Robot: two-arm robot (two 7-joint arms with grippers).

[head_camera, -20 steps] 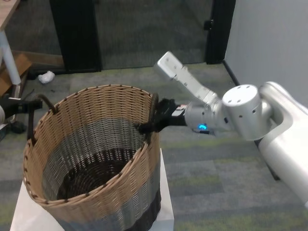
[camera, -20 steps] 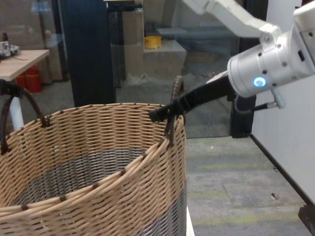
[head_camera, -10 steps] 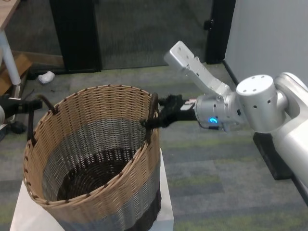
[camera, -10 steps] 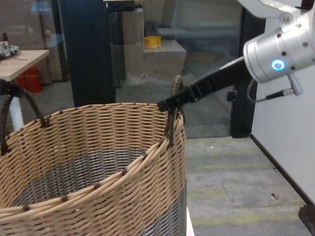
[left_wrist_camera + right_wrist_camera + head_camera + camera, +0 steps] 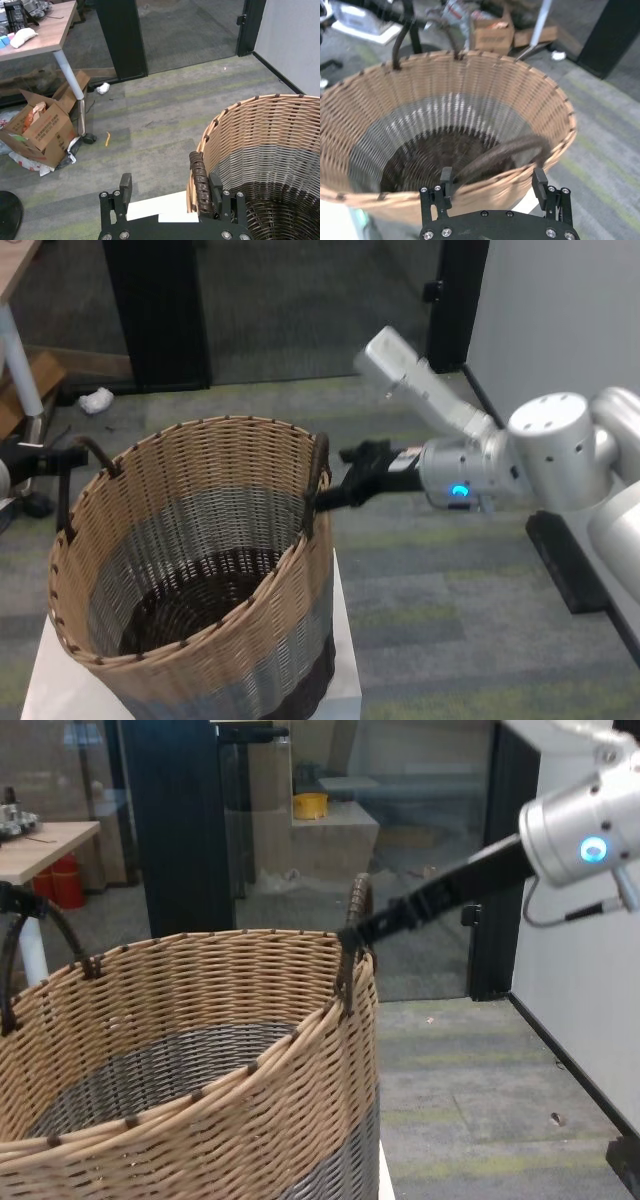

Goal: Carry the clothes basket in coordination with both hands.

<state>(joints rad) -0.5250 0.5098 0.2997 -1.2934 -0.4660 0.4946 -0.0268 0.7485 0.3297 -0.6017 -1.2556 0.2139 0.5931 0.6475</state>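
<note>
the open left gripper straddles its clothes basket (image 5: 200,570) handle, the open right one is backing away from its own

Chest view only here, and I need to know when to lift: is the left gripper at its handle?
Observer: Yes. In the left wrist view the left handle stands between the left gripper's open jaws, close to one finger.
Operator: And the right?
Observer: The right gripper is open too, but backing away from the right handle.
Operator: Anything inside?
Observer: The head view shows the clothes basket empty down to its dark base.
</note>
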